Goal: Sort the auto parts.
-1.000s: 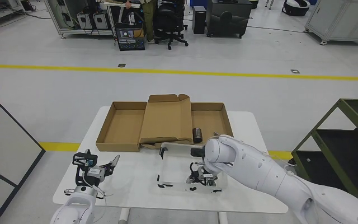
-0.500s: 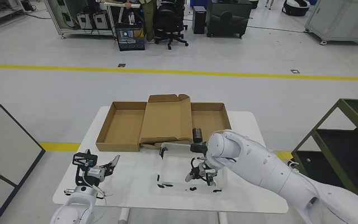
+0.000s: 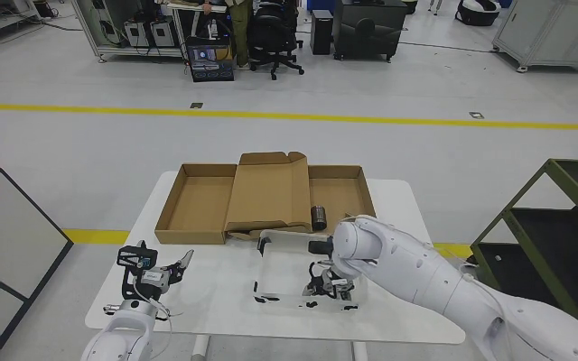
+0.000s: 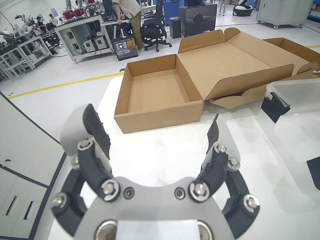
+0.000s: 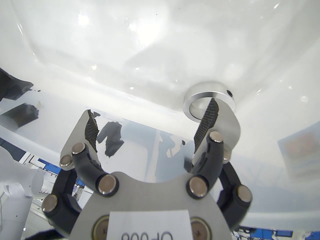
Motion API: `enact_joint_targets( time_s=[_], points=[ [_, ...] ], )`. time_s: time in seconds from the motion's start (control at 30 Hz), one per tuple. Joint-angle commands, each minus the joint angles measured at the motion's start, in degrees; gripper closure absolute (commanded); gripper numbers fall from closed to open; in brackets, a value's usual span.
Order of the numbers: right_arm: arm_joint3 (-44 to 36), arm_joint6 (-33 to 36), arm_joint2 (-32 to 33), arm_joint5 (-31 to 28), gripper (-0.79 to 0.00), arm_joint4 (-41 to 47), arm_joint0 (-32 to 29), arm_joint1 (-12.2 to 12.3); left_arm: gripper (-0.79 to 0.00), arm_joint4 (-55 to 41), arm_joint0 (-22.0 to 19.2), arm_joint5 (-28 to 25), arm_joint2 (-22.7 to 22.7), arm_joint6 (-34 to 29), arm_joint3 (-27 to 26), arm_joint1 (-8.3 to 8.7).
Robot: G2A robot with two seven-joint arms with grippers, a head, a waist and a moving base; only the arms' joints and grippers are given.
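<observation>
The left gripper [image 4: 152, 116] hovers over the white table [image 3: 217, 307] near its left front corner. Its fingers are spread wide and hold nothing. Bare tabletop lies between it and the cardboard box [image 4: 160, 116], whose left compartment has nothing inside.

Just right of this free space stands the clear plastic bin [image 4: 287, 86], with torn black tape on its rim. The right gripper [image 5: 150, 106] is lowered inside the bin, close to one wall, with the fingers apart. One fingertip stands at the hole of a metal ring [image 5: 207, 88] that lies on the bin floor.

A white sticker [image 5: 148, 223] on this gripper's base carries print, cut off at the edge. A blurred label [image 5: 298, 148] on the bin wall cannot be read.

A black cylinder [image 3: 318, 217] rests in the box's right compartment.
</observation>
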Motion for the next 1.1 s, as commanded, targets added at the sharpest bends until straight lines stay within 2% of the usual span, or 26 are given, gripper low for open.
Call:
enact_joint_targets(
  time_s=[0.0, 0.1, 0.17, 0.23, 0.37, 0.57, 0.63, 0.7, 0.87, 0.93, 0.97, 1.07],
  points=[
    [0.8, 0.0, 0.0, 0.0, -0.763, -0.4, -0.2, -0.5, -0.785, 0.0, 0.0, 0.0, 0.0, 0.0, 0.0, 0.00],
    [1.5, -0.8, 0.0, 0.8, -0.680, -0.6, -0.1, -1.3, -0.785, 0.0, 0.0, 0.0, 0.0, 0.0, 0.0, 0.00],
    [1.6, -1.1, 0.0, 1.1, -0.517, -0.6, 0.2, -1.7, -0.785, 0.0, 0.0, 0.0, 0.0, 0.0, 0.0, 0.00],
    [1.8, -1.7, 0.0, 1.7, -0.388, -0.4, 0.5, -2.0, -0.785, 0.0, 0.0, 0.0, 0.0, 0.0, 0.0, 0.00],
    [2.1, -2.3, 0.2, 2.3, -0.329, 0.0, 1.2, -2.3, -0.785, 0.0, 0.0, 0.0, 0.0, 0.0, 0.0, 0.00],
    [2.2, -3.4, 2.1, 1.8, -0.185, 0.6, 1.5, -2.5, -0.785, 0.0, 0.0, 0.0, 0.0, 0.0, 0.0, 0.00],
    [1.8, -4.0, 2.9, 1.1, -0.169, 0.8, 1.4, -2.3, -0.785, 0.0, 0.0, 0.0, 0.0, 0.0, 0.0, 0.00],
    [1.2, -3.7, 3.4, 0.9, -0.212, 0.5, 1.3, -2.1, -0.785, 0.0, 0.0, 0.0, 0.0, 0.0, 0.0, 0.00],
    [-0.2, -1.0, 3.5, 1.0, -0.413, -1.5, 1.0, -1.0, -0.785, 0.0, 0.0, 0.0, 0.0, 0.0, 0.0, 0.00],
    [-0.4, -0.4, 3.0, 0.4, -0.625, -2.1, 0.8, -0.4, -0.785, 0.0, 0.0, 0.0, 0.0, 0.0, 0.0, 0.00],
    [-0.5, -0.1, 2.5, 0.1, -0.702, -2.3, 0.8, -0.2, -0.785, 0.0, 0.0, 0.0, 0.0, 0.0, 0.0, 0.00],
    [-0.6, -0.1, 0.8, 0.1, -0.720, -2.3, 1.2, 0.3, -0.785, 0.0, 0.0, 0.0, 0.0, 0.0, 0.0, 0.00]
  ],
)
